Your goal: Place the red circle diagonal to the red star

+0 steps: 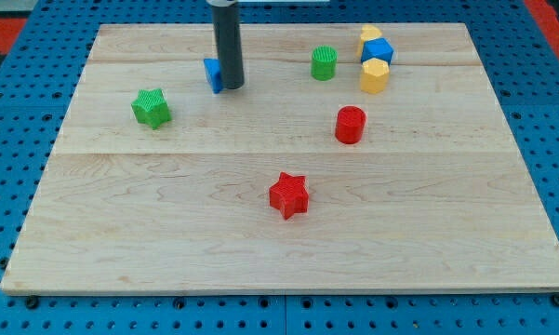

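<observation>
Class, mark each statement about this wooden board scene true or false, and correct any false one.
1. The red cylinder block lies up and to the right of the red star block. True.
2. My tip touches the red star. False: it is at the view's top, right beside a blue block.
3. Two green blocks sit on the wooden board. True: a green star and a green cylinder.
4. The yellow blocks sit at bottom left. False: top right.
</observation>
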You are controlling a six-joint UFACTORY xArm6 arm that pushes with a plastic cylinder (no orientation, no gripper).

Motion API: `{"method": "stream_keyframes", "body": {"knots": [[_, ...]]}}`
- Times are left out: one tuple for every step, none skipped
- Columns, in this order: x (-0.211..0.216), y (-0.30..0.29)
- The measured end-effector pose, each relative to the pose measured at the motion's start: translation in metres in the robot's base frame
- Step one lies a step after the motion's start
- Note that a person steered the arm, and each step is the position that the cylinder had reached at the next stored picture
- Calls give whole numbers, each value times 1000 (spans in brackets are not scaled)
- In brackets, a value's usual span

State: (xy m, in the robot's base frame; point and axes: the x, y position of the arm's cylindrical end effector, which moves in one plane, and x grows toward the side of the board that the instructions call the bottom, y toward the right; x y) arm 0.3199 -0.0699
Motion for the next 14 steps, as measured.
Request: {"method": "stream_keyframes", "body": {"knots": [[26, 76], [107, 96], [192, 164], [202, 151], [163, 238], [112, 201], [110, 169], [100, 216], [86, 187], [85, 95], [78, 89], [36, 105], [56, 43], [90, 28]]}}
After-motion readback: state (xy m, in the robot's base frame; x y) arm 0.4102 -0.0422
